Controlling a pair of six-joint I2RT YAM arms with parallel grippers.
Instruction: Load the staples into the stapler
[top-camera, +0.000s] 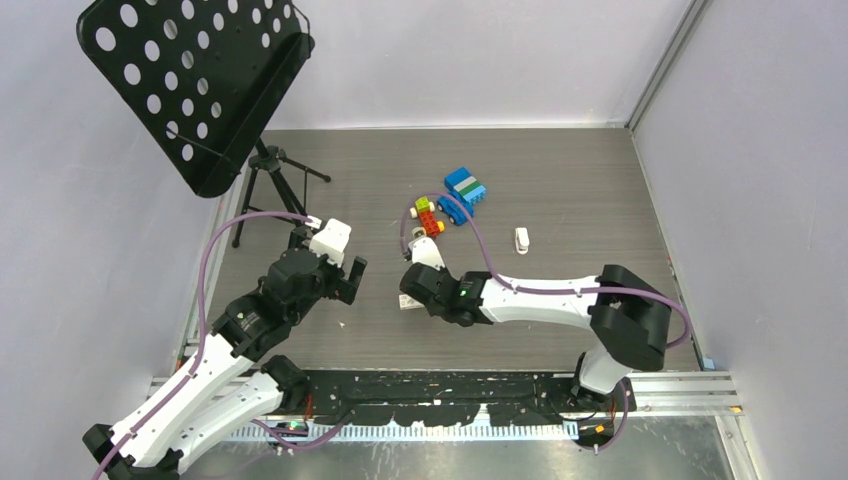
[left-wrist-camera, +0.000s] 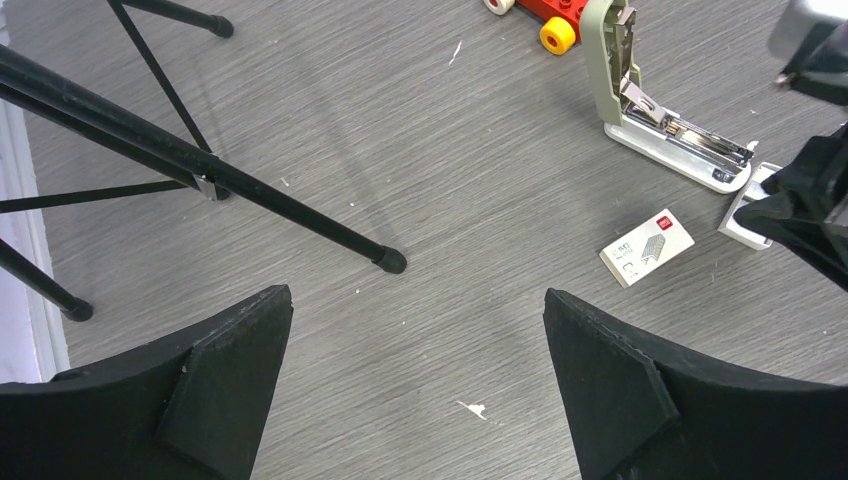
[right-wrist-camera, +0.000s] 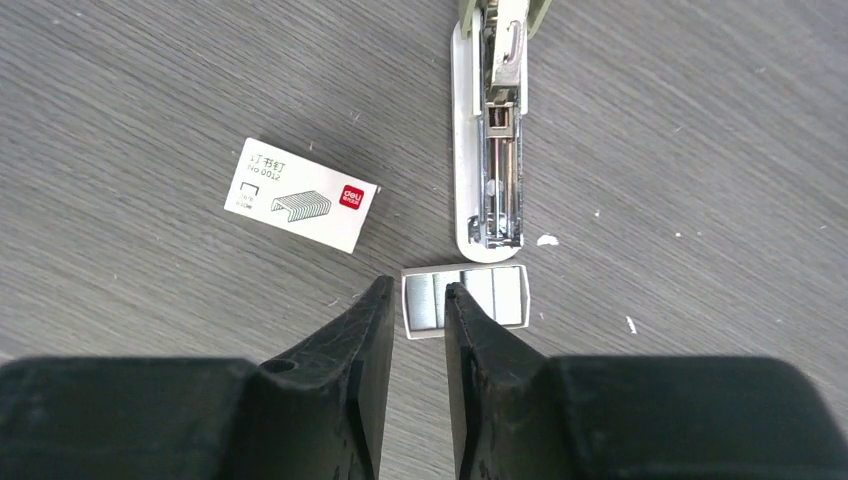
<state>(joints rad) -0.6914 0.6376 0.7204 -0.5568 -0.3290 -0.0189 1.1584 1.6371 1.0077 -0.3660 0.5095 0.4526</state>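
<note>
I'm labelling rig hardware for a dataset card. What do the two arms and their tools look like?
Left arm and right arm: white link shells, black joints. A purple cable runs along each. Left tool and right tool each have two matte-black, wedge-shaped fingers.

1. Staple box, white lid, seen from right wrist cam: top line in Chinese chars, "订书钉".
2. Just under that: "No.0012", grey print.
3. Red tag at the lid's right end: brand "deli", white letters.
4. Tiny grey lines below the no., left of the staple drawing: too small to read.
5. Left wrist cam, same box: red tag + grey print show, all too blurred to read.
</note>
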